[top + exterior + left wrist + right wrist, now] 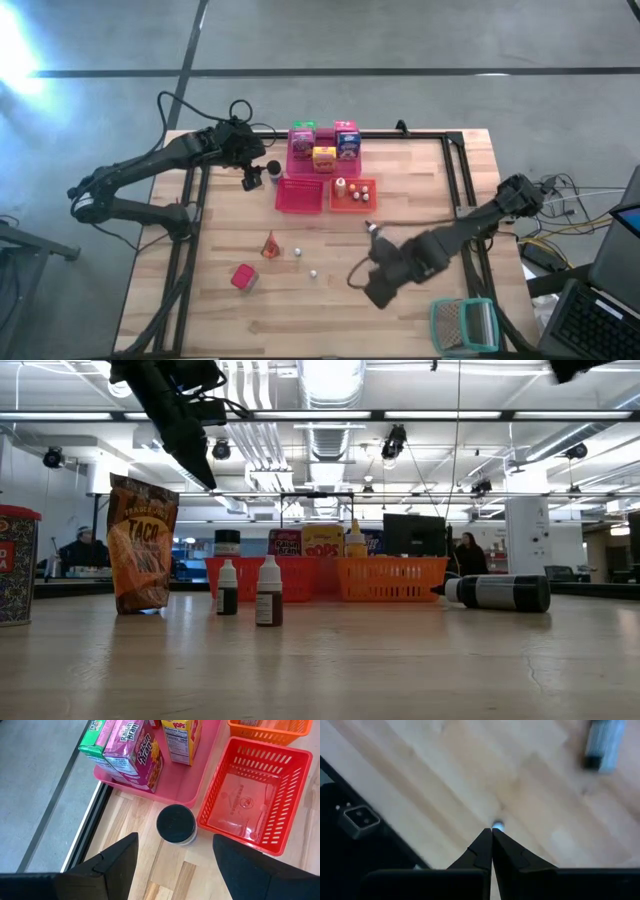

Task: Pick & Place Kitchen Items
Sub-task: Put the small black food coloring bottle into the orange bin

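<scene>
Hovering with its fingers spread wide, the left gripper (pixel 175 857) lines up over a dark-lidded jar (pixel 176 825) standing on the table just beside the red basket (pixel 260 795) and the pink tray (pixel 190 787) of cartons (pixel 137 755), probably to straddle it for a grasp. The right gripper (pixel 491 837) moves pinched together over bare wood near a small bottle (pixel 372 231), holding nothing.

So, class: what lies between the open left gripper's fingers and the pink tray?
In the left wrist view, a black-lidded jar stands between the left gripper and pink tray.
</scene>
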